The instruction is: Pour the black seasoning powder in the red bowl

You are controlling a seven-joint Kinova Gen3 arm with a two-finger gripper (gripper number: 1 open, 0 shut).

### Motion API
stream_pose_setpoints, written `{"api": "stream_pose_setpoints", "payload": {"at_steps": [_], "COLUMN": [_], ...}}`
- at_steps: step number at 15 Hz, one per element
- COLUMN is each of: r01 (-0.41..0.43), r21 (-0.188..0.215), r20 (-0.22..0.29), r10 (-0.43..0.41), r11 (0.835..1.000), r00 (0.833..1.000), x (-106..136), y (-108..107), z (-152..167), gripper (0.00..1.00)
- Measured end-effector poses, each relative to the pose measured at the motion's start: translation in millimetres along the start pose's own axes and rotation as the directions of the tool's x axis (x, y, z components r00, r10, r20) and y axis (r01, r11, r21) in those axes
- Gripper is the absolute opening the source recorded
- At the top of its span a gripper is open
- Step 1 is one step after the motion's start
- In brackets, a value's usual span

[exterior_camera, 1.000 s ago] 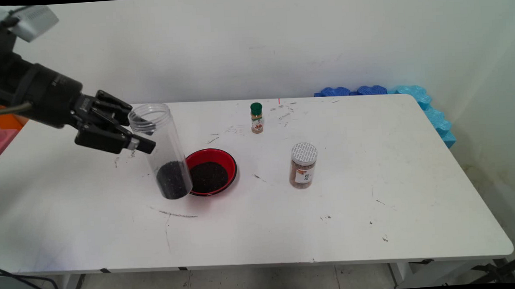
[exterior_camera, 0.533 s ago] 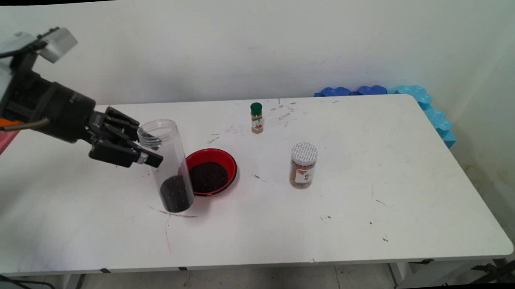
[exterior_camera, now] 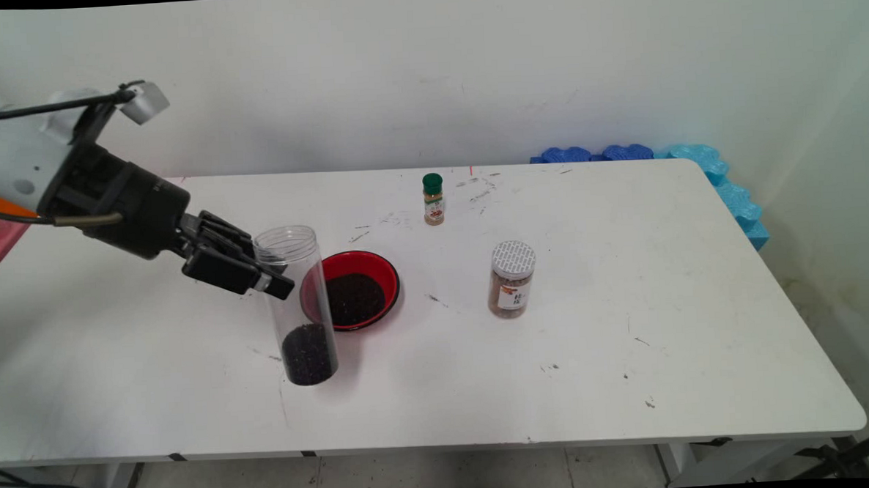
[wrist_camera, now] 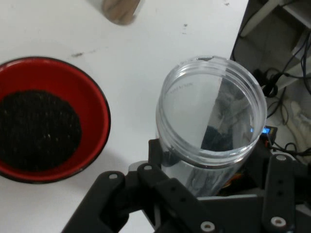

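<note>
My gripper (exterior_camera: pixel 270 269) is shut on a tall clear plastic jar (exterior_camera: pixel 299 305) with no lid, gripping it near the rim. The jar is nearly upright, with a layer of black grains at its bottom, low over the table or on it; I cannot tell which. In the hand view the jar's open mouth (wrist_camera: pixel 211 109) sits between the fingers of the gripper (wrist_camera: pixel 209 177). Just right of the jar lies a red bowl (exterior_camera: pixel 386 269) with black grains in it, seen too in the hand view as the red bowl (wrist_camera: pixel 99 104).
A brown spice jar with a white lid (exterior_camera: pixel 511 279) stands right of the bowl. A small green-capped bottle (exterior_camera: pixel 432 198) stands farther back. Blue foam pieces (exterior_camera: pixel 725 180) line the table's (exterior_camera: pixel 557 371) far right corner.
The gripper has carried the jar down and toward the table's near side, slightly right, and the jar has gone from tilted to nearly upright beside the bowl.
</note>
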State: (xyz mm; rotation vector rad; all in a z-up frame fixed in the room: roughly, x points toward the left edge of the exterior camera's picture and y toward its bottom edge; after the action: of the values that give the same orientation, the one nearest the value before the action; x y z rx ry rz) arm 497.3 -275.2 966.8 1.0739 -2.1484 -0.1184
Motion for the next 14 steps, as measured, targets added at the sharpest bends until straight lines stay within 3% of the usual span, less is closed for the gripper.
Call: {"api": "stream_pose_setpoints", "payload": {"at_steps": [4, 8, 11, 14], "r01": [0.108, 0.22, 0.303, 0.401], "r21": [-0.019, -0.037, -0.062, -0.082], "r20": [0.012, 0.014, 0.016, 0.025], "r10": [-0.108, -0.22, -0.302, -0.4], "r11": [0.994, 0.975, 0.951, 0.912], "r00": [0.994, 0.975, 0.953, 0.916], "x": [-1.1, -2.1, -2.6, -4.3], "y": [-6.1, -12.0, -15.0, -18.4], "z": [8.6, 13.1, 16.4, 19.0], "gripper": [0.0, 0.0, 0.0, 0.0]}}
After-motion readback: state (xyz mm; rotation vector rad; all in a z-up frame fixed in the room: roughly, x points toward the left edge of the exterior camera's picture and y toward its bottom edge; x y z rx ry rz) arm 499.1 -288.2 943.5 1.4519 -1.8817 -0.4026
